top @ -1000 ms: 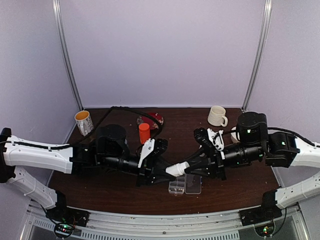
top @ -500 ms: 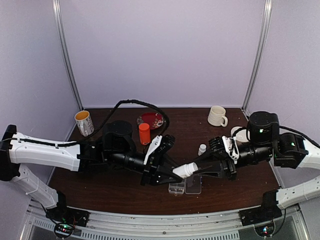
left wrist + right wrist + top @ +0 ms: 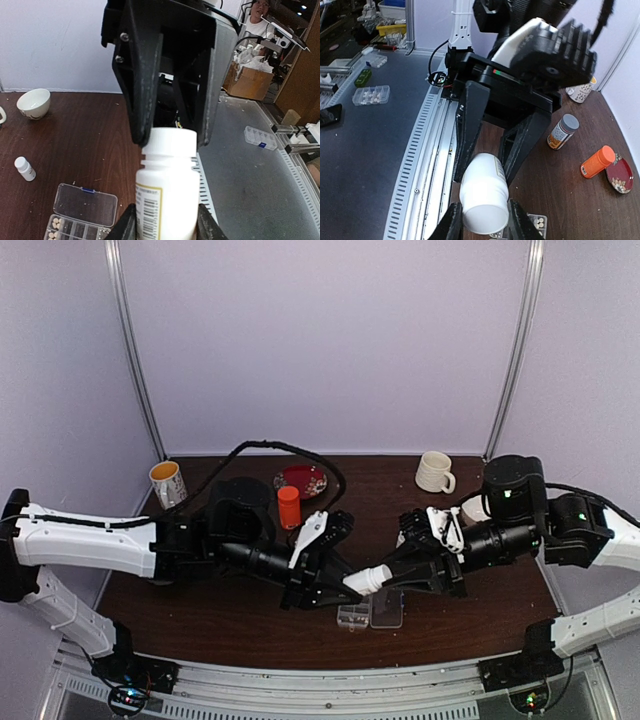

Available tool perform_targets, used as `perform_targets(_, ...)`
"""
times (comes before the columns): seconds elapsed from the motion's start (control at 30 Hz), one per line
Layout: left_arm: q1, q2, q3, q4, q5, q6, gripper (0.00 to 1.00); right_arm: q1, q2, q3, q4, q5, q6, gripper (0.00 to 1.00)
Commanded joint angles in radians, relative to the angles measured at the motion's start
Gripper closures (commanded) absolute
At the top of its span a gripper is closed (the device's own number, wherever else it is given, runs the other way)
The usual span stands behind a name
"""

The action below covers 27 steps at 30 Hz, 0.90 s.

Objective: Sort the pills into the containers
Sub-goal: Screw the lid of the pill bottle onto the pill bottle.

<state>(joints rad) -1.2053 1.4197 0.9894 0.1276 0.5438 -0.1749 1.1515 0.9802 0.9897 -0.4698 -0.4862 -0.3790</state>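
Note:
A white pill bottle [image 3: 366, 580] with a barcode label hangs tilted between both arms, above the clear organiser box [image 3: 371, 613]. My left gripper [image 3: 166, 220] is shut on the bottle's body [image 3: 167, 200]. My right gripper [image 3: 484, 220] is shut on its white cap [image 3: 485, 217], which is still on the bottle. The box [image 3: 82, 210] lies open with its lid flat. A few cream pills [image 3: 56, 223] sit in its end containers [image 3: 538, 222]. The rest of the box is in view below the bottle and fingers.
An orange bottle [image 3: 289, 506] stands by a red plate [image 3: 303, 480] at the back. A grey-capped bottle [image 3: 562, 131] stands under the left arm. A small white bottle [image 3: 25, 168], a white bowl [image 3: 33, 102] and two mugs [image 3: 168, 484] [image 3: 434, 472] ring the work area.
Both arms kept their hold on the white bottle. The left wrist edged right, and the right wrist swung right, then partly back left. The bottle stayed over the box.

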Motion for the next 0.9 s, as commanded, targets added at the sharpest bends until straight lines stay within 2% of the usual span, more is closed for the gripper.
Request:
perform_targets(0.0, 0.002, -0.055, 0.055, 0.166, -0.194, 0.103, 1.00, 0.013, 0.048, -0.038, 0.066, 0.015, 0.240, 0.89)
perform_targets(0.17, 0.002, -0.071, 0.047, 0.125, -0.321, 0.206, 1.00, 0.014, 0.070, -0.018, 0.077, 0.096, 0.492, 0.98)
perform_targets(0.4, 0.001, -0.063, 0.101, 0.034, -0.393, 0.340, 1.00, 0.014, 0.052, -0.035, 0.093, 0.176, 0.868, 0.98)
perform_targets(0.6, 0.001, -0.047, 0.123, 0.017, -0.443, 0.385, 1.00, 0.015, 0.018, -0.072, 0.141, 0.242, 1.219, 0.99)
perform_targets(0.87, 0.001, -0.006, 0.155, 0.005, -0.457, 0.425, 1.00, 0.015, 0.021, -0.080, 0.216, 0.240, 1.531, 0.99)
